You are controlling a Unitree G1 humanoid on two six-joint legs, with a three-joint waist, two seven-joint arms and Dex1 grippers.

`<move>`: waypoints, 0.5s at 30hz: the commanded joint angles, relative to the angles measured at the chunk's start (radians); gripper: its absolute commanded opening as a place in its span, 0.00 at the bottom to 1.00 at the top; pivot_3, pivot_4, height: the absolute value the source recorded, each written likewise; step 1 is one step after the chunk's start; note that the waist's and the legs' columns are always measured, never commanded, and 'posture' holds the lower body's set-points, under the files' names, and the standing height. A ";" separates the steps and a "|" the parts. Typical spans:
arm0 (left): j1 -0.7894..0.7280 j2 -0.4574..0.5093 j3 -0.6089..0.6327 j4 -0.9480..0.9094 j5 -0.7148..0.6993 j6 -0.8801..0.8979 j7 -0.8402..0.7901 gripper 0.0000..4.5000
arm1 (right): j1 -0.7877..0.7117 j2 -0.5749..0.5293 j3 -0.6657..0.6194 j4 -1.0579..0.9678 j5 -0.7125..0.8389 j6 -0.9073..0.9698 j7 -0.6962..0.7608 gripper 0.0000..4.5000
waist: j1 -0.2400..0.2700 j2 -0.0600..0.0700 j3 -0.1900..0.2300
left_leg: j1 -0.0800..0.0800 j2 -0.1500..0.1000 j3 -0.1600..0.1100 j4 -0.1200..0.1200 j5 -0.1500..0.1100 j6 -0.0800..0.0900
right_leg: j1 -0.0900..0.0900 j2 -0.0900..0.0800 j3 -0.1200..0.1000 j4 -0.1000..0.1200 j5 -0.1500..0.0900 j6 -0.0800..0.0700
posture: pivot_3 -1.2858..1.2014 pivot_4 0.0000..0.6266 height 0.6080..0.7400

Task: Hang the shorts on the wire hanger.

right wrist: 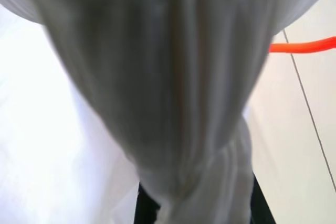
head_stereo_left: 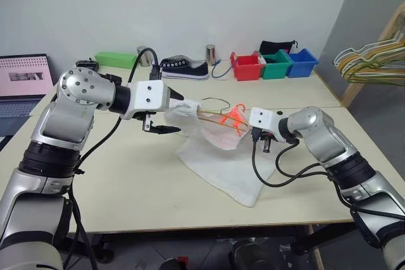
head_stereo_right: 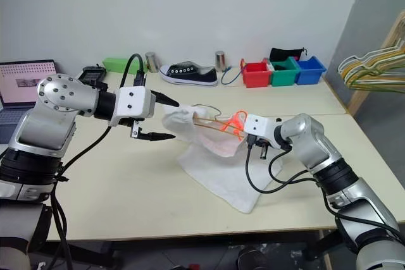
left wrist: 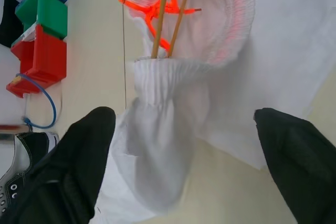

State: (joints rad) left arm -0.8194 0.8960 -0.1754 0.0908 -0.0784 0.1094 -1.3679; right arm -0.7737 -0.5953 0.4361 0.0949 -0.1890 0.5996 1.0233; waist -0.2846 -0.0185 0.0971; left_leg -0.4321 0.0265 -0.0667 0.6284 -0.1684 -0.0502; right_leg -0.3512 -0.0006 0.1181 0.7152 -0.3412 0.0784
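While the left gripper (head_stereo_right: 166, 118) hangs above the table (head_stereo_left: 126, 181) left of centre, its two black fingers (left wrist: 79, 156) are spread wide and released, one above and one below the near end of the shorts (head_stereo_left: 218, 156), with fabric between them but not gripped. Laptop (head_stereo_left: 22, 83) sits past the table's left edge; green box (head_stereo_left: 115, 59), metal cup (head_stereo_left: 145, 55), black-and-white sneaker (head_stereo_left: 185, 67) and second metal cup (head_stereo_left: 210, 54) line the far edge. White shorts are bunched and lifted near table centre, gathered waistband (left wrist: 173, 74) threaded over the thin tan wire hanger (head_stereo_left: 212, 116), whose two wires (left wrist: 168, 19) run into the waist opening; hook curves up just above the fabric. Lower part of the shorts drapes down and lies flat on the table toward the near edge. Orange drawstring (head_stereo_left: 233, 116) dangles at the right end of the waistband. Right gripper (head_stereo_left: 243, 122) is clenched on the shorts' waistband there, fabric bunched right against its wrist camera; whether it also pinches the hanger wire, can't tell. Red (head_stereo_left: 247, 66), green (head_stereo_left: 276, 66) and blue (head_stereo_left: 300, 62) bins sit at the far right, black pouch (head_stereo_left: 276, 47) behind them. Bunch of pastel hangers (head_stereo_left: 373, 61) hangs past the right edge.
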 commanded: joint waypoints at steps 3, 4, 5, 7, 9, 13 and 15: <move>-0.038 -0.017 0.099 0.002 -0.028 0.054 0.110 1.00 | 0.095 0.019 -0.155 -0.181 0.065 0.260 -0.084 0.00 | 0.001 0.000 0.000 | 0.000 0.000 -0.001 0.000 0.000 0.000 | 0.000 0.000 0.000 0.000 0.000 0.000 | 0.43 0.00 1.00; -0.027 -0.031 0.109 -0.014 -0.043 0.074 0.127 1.00 | 0.131 0.024 -0.191 -0.234 0.082 0.335 -0.097 0.00 | 0.001 0.000 0.000 | 0.000 0.000 -0.001 0.000 0.000 0.000 | 0.000 0.000 -0.001 0.000 0.000 0.000 | 0.42 0.00 1.00; -0.011 -0.055 0.120 -0.037 -0.064 0.100 0.150 1.00 | 0.173 0.034 -0.231 -0.287 0.095 0.414 -0.117 0.00 | 0.004 0.000 0.000 | 0.000 0.000 -0.001 0.000 0.000 0.000 | 0.000 0.000 0.000 0.000 0.000 0.000 | 0.42 0.00 1.00; 0.024 -0.121 0.136 -0.092 -0.105 0.154 0.209 1.00 | 0.253 0.055 -0.302 -0.376 0.112 0.547 -0.163 0.00 | 0.008 -0.001 -0.001 | 0.000 0.000 -0.003 0.000 0.000 0.000 | 0.001 0.000 -0.002 0.000 0.000 0.000 | 0.42 0.00 1.00; 0.060 -0.183 0.130 -0.143 -0.126 0.190 0.260 1.00 | 0.315 0.078 -0.359 -0.439 0.118 0.650 -0.216 0.00 | 0.012 -0.001 -0.004 | -0.001 0.000 -0.004 -0.001 0.000 0.000 | 0.002 -0.001 -0.002 -0.001 0.000 0.000 | 0.41 0.00 1.00; 0.111 -0.337 0.068 -0.206 -0.130 0.225 0.357 1.00 | 0.360 0.235 -0.547 -0.541 0.089 0.899 -0.379 0.00 | -0.003 -0.001 -0.005 | -0.001 -0.001 -0.003 0.001 0.000 0.000 | 0.003 -0.001 -0.002 -0.001 -0.001 -0.001 | 0.39 0.00 1.00; 0.108 -0.391 0.047 -0.217 -0.136 0.243 0.382 1.00 | 0.361 0.275 -0.602 -0.573 0.080 0.973 -0.434 0.00 | -0.020 -0.001 -0.005 | -0.001 -0.002 -0.003 0.001 0.000 -0.001 | 0.003 -0.001 -0.002 0.000 0.000 0.000 | 0.37 0.00 1.00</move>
State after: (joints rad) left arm -0.6911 0.5206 -0.1329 -0.0803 -0.1980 0.3419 -1.0228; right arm -0.4020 -0.3346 -0.0859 -0.4110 -0.0965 1.4990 0.6492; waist -0.3043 -0.0195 0.0918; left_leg -0.4326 0.0244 -0.0697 0.6298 -0.1680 -0.0512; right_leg -0.3485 -0.0019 0.1165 0.7150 -0.3411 0.0788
